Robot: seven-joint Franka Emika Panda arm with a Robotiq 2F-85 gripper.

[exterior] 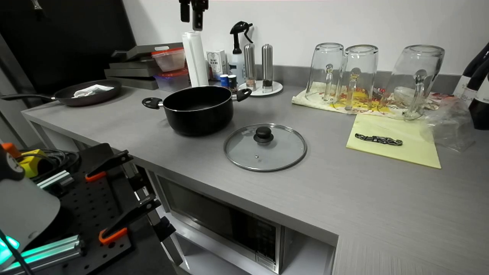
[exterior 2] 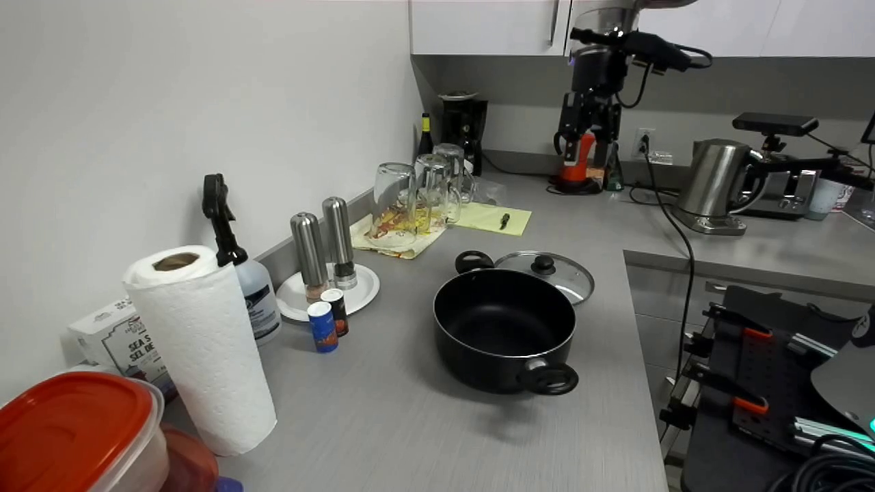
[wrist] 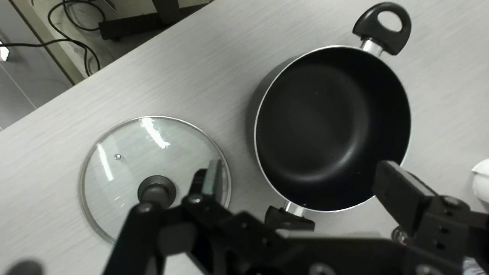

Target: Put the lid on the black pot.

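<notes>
Your jaws gape, empty; pinching the knob [exterior: 263, 132] off-centre could skid the lid [exterior: 266, 151] over the counter's [exterior: 324, 191] robot-side edge.

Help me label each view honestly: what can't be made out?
Claw: in an exterior view, top edge cuts off most.
Lid: in an exterior view, black pot hides part of it.
White box: in an exterior view, the paper roll hides some print.
Dark shape: wrist view, blurred, cut by the bottom edge.
</notes>
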